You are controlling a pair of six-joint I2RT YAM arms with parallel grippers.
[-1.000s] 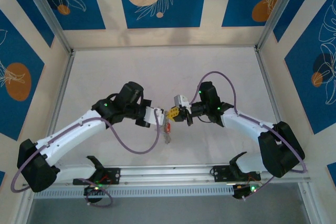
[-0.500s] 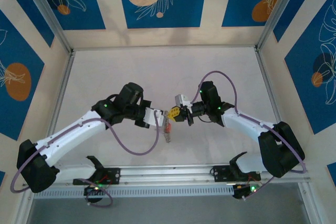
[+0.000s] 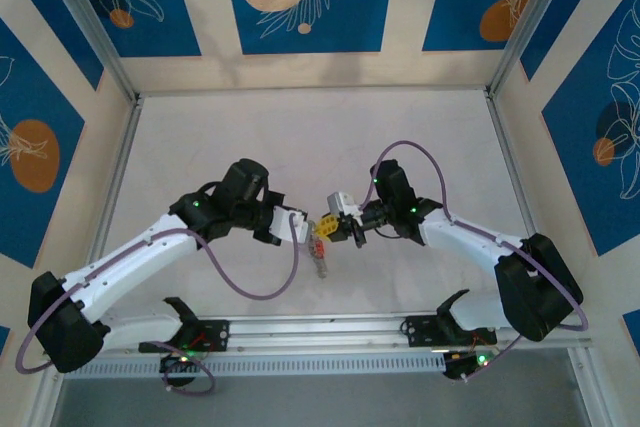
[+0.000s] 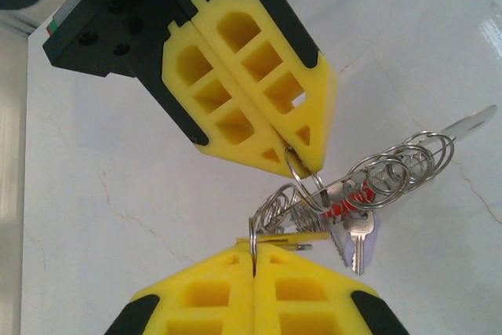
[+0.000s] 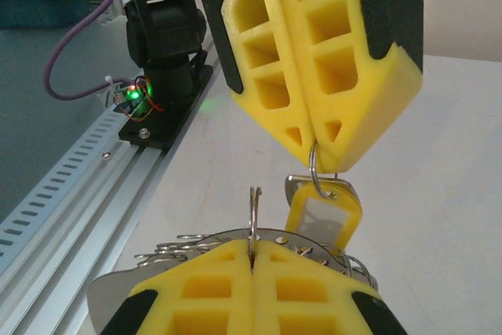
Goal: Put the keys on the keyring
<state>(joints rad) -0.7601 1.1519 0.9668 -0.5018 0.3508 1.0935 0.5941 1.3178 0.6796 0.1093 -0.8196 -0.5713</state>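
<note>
Currently left fingers (image 4: 204, 296), right fingers (image 5: 204, 288) both pinch keyring (image 4: 289, 169); keys (image 3: 318, 255) trail lengthwise toward near edge.

Left hand (image 3: 303, 228) and right hand (image 3: 338, 219) tip to tip above white table (image 3: 250, 127), keys (image 3: 320, 256) dangling between them
</note>
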